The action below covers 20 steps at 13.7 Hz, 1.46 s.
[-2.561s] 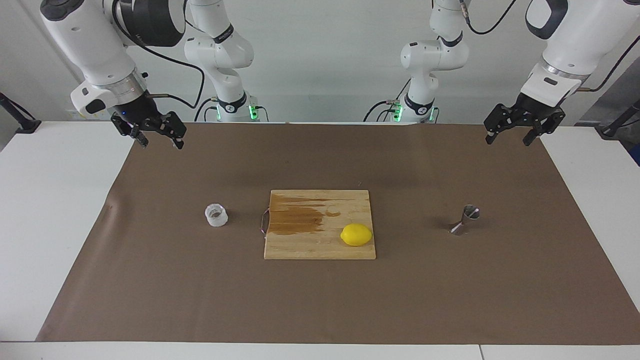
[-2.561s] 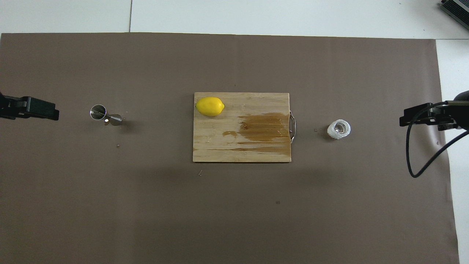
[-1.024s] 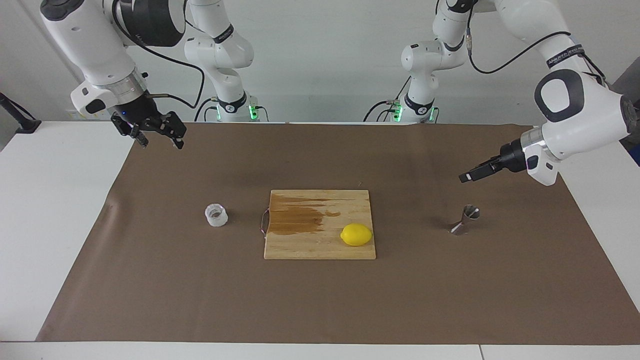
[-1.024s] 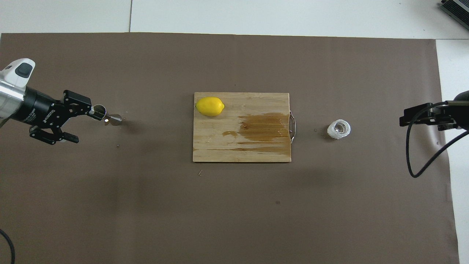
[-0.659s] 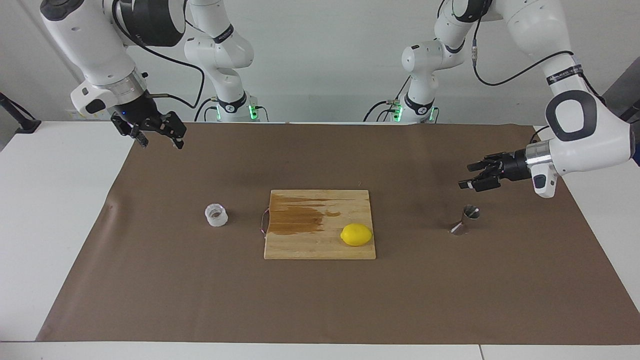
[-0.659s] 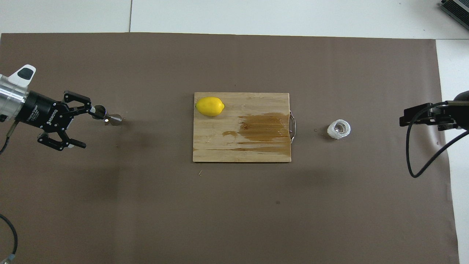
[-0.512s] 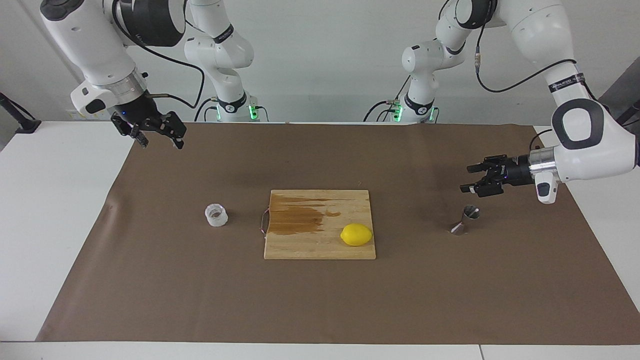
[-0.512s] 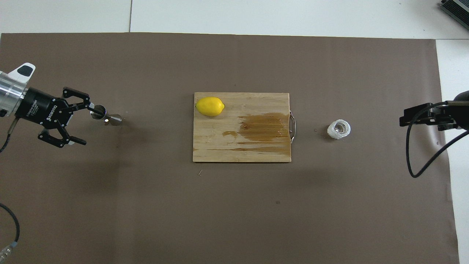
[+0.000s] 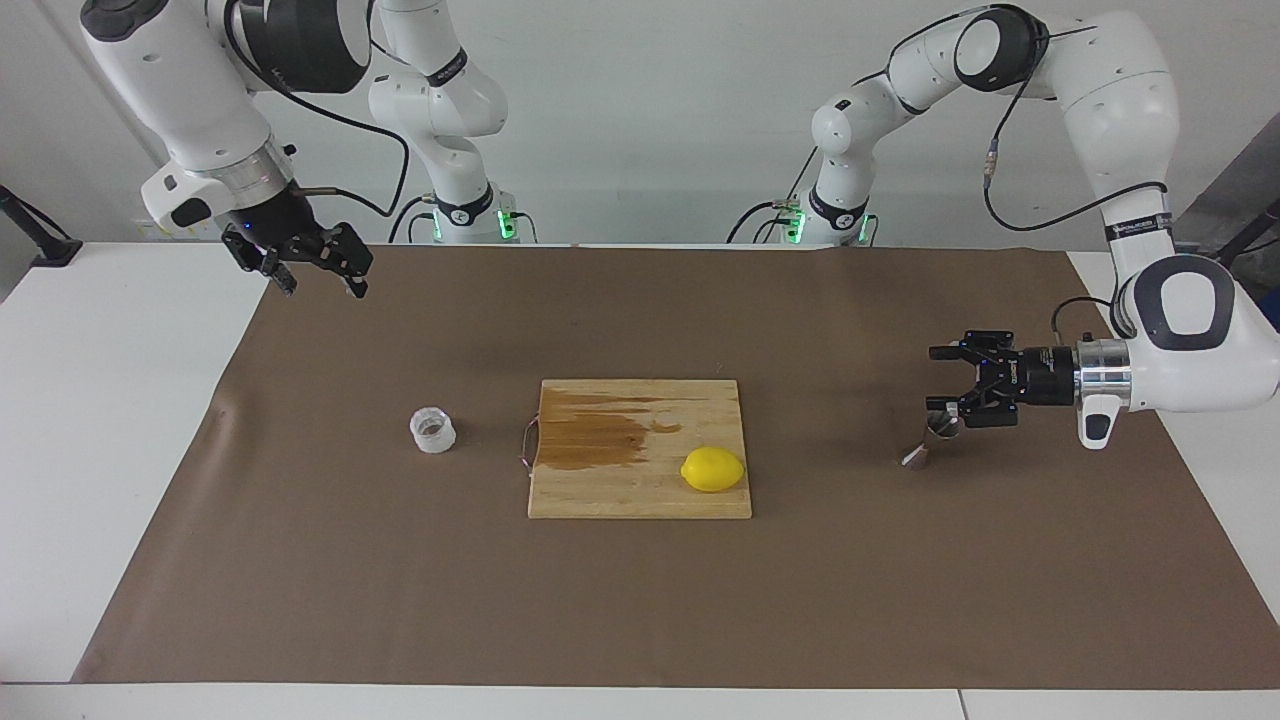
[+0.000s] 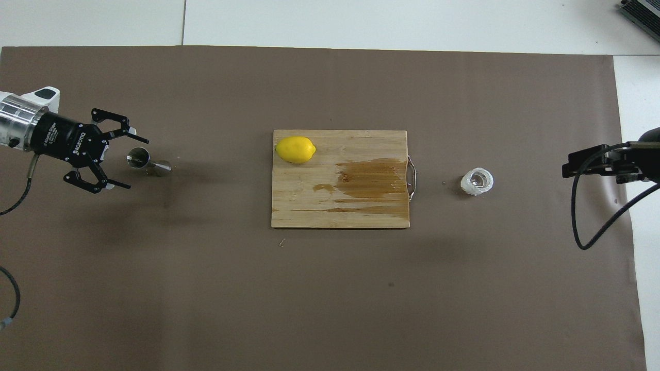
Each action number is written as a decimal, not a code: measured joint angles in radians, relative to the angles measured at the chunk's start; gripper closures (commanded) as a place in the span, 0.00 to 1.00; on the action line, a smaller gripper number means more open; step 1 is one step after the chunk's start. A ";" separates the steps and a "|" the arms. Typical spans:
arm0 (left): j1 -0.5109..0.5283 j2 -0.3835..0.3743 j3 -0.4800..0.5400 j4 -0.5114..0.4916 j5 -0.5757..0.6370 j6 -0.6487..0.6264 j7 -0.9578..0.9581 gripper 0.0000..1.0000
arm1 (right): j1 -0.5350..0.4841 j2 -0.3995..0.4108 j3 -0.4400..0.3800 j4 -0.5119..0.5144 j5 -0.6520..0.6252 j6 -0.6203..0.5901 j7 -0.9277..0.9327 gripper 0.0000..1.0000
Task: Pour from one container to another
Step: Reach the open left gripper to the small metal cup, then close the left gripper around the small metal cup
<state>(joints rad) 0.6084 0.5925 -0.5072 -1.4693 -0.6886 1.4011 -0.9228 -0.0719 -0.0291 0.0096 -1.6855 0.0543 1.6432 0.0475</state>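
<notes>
The left pincer [image 9: 937, 378], spread wide and turned sideways, hangs just beside the small shiny steel hourglass jigger [image 9: 932, 437] standing at the left arm's end of the brown-papered tabletop [image 9: 640, 600]. The squat translucent white ridged plastic cup [image 9: 432, 430] sits beside the wooden cutting board [image 9: 640, 490], toward the right arm's end. The right pincer [image 9: 316, 274] waits, spread wide

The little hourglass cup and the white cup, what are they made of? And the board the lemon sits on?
The hourglass jigger looks like polished steel: it is silvery and mirrors the light. The white cup seems to be thin, cloudy plastic with ridged sides, though frosted glass cannot be ruled out. The board looks like pale wood, likely bamboo, with grain stripes, a darker wet-looking stain and a metal handle.
</notes>
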 measured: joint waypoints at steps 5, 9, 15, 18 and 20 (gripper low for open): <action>0.031 0.089 -0.014 0.063 0.002 0.000 -0.005 0.00 | 0.000 0.000 0.000 0.000 0.000 0.000 0.000 0.00; 0.063 0.181 -0.043 0.120 0.036 0.000 -0.005 0.00 | 0.000 0.000 0.000 0.000 0.000 0.000 0.000 0.00; 0.095 0.246 -0.057 0.129 0.035 0.026 -0.047 0.00 | 0.000 0.000 0.000 0.000 0.000 0.000 0.000 0.00; 0.096 0.260 -0.058 0.128 0.020 0.039 -0.076 0.00 | 0.000 0.000 0.000 0.000 0.000 0.000 0.000 0.00; 0.097 0.269 -0.059 0.121 0.014 0.039 -0.080 0.00 | 0.000 0.000 0.000 0.000 0.000 0.000 0.000 0.00</action>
<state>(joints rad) 0.7051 0.8617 -0.5661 -1.3483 -0.6748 1.4402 -1.0029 -0.0719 -0.0291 0.0096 -1.6855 0.0543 1.6432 0.0475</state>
